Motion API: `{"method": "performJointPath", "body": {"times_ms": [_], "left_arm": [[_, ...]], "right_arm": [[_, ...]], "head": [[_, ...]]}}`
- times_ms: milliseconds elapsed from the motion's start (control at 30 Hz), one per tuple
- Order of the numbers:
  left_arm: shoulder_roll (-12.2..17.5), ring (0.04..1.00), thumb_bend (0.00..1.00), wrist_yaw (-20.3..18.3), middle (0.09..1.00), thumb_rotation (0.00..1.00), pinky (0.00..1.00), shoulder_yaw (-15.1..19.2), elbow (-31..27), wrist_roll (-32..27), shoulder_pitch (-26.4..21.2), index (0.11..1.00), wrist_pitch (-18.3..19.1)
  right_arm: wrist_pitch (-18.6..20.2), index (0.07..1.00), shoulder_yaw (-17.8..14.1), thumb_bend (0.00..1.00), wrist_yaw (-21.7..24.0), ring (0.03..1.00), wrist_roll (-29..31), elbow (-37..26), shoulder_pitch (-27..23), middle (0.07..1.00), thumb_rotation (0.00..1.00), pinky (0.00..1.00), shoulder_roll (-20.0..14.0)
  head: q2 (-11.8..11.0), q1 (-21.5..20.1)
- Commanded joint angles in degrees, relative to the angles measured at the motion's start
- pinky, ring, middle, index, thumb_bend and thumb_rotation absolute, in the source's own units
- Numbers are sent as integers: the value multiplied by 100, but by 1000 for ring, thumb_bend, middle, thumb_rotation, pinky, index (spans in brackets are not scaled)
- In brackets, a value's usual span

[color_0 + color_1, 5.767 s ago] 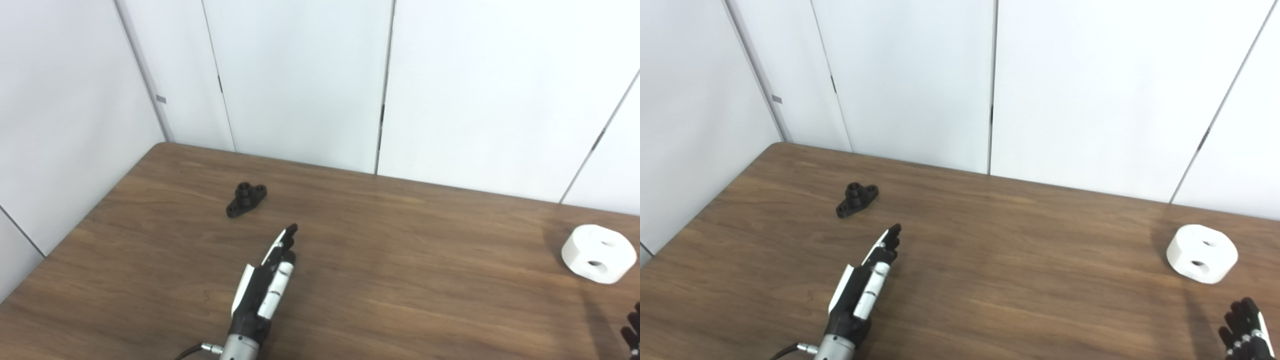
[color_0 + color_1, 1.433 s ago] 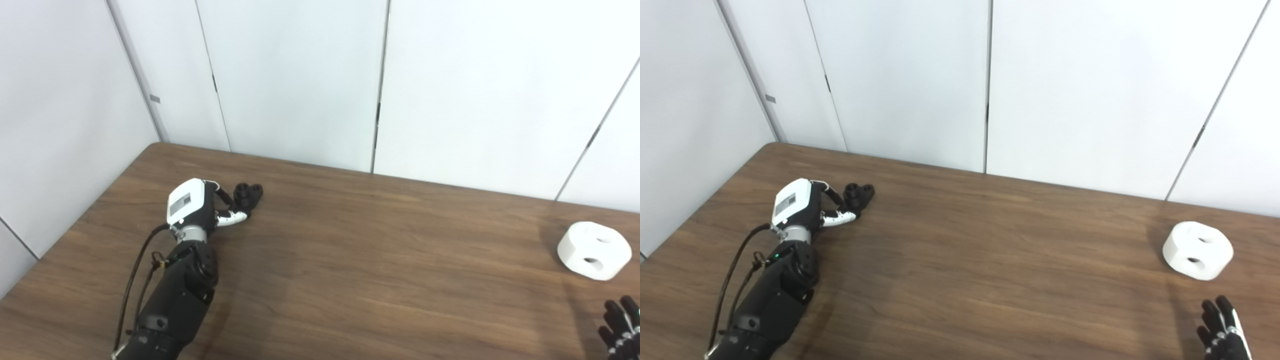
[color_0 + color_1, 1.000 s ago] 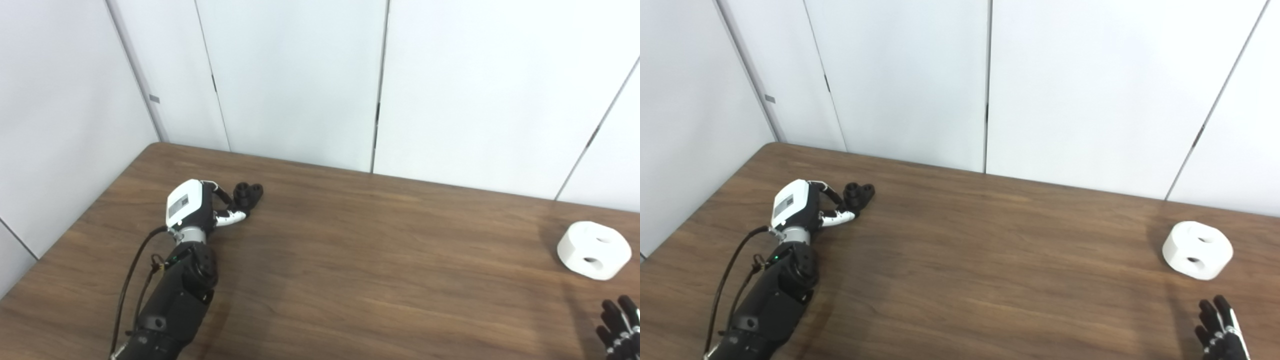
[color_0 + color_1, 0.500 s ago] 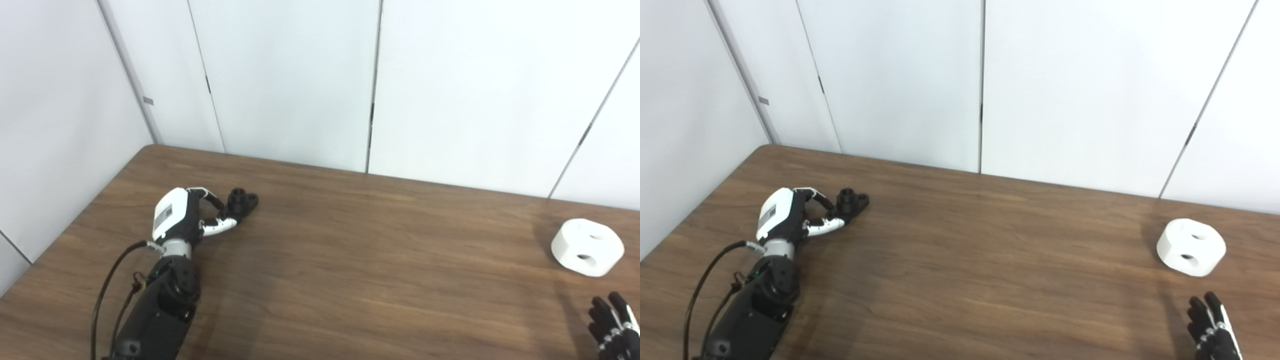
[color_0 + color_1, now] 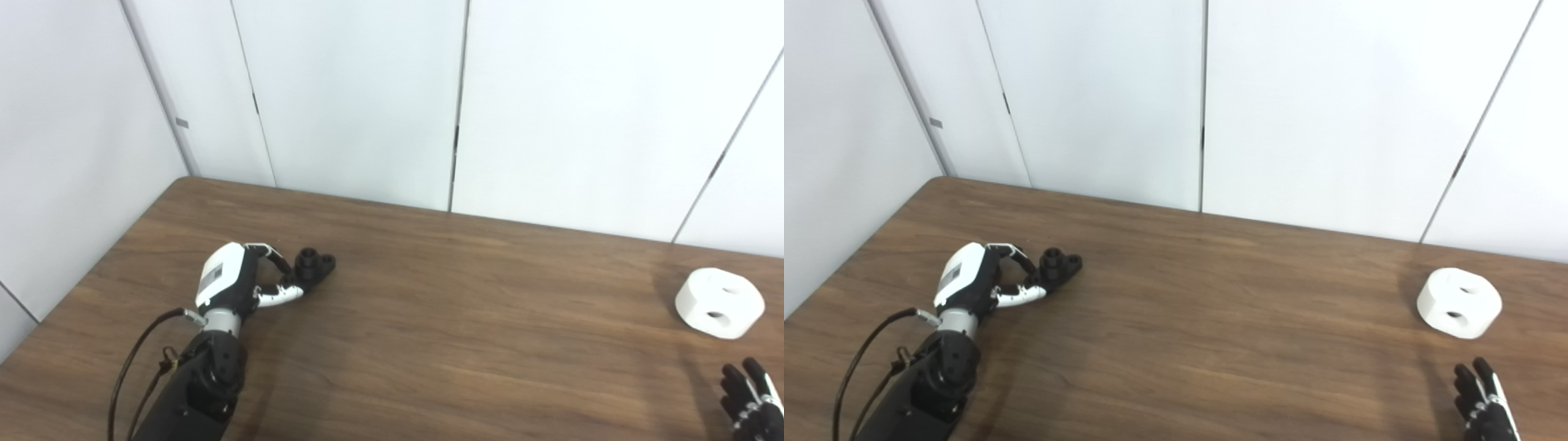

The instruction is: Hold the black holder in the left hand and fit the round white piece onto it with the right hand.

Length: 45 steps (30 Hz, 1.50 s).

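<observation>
Left hand (image 5: 245,285) at left of frame, fingers and thumb closed on black holder (image 5: 313,265) over wooden table (image 5: 441,318). Round white piece (image 5: 719,302) at far right edge. Right hand (image 5: 1482,401) at lower right, fingers spread, holding nothing.

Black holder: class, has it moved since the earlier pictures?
Yes. The black holder, in the left hand, shifted nearer and rightward from the table's far-left corner.
</observation>
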Motion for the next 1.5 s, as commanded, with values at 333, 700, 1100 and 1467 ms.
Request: {"method": "performJointPath", "body": {"times_ms": [333, 700, 1100, 1467], "left_arm": [[172, 846, 520, -592, 806, 53, 735, -577, -612, 108, 443, 486, -406], [133, 883, 520, -812, 812, 51, 777, -1204, -925, 259, 627, 487, -948], [-40, 897, 521, -1257, 822, 53, 878, -2058, -1387, 917, 671, 487, -1375], [-284, 908, 520, -1487, 830, 51, 925, -2406, -1573, 1533, 731, 487, -1445]], "right_arm": [[266, 979, 136, 619, -179, 985, -133, -423, 111, 944, 961, 1000, 198], [369, 968, 201, 630, -257, 990, -276, -545, 64, 937, 946, 1000, 264], [705, 975, 317, 607, -426, 1000, -511, -800, 48, 939, 974, 1000, 372], [959, 967, 454, 605, -594, 990, -712, -999, 22, 926, 984, 1000, 428]], "head": [[182, -255], [401, -674], [653, -995], [856, -1410]]}}
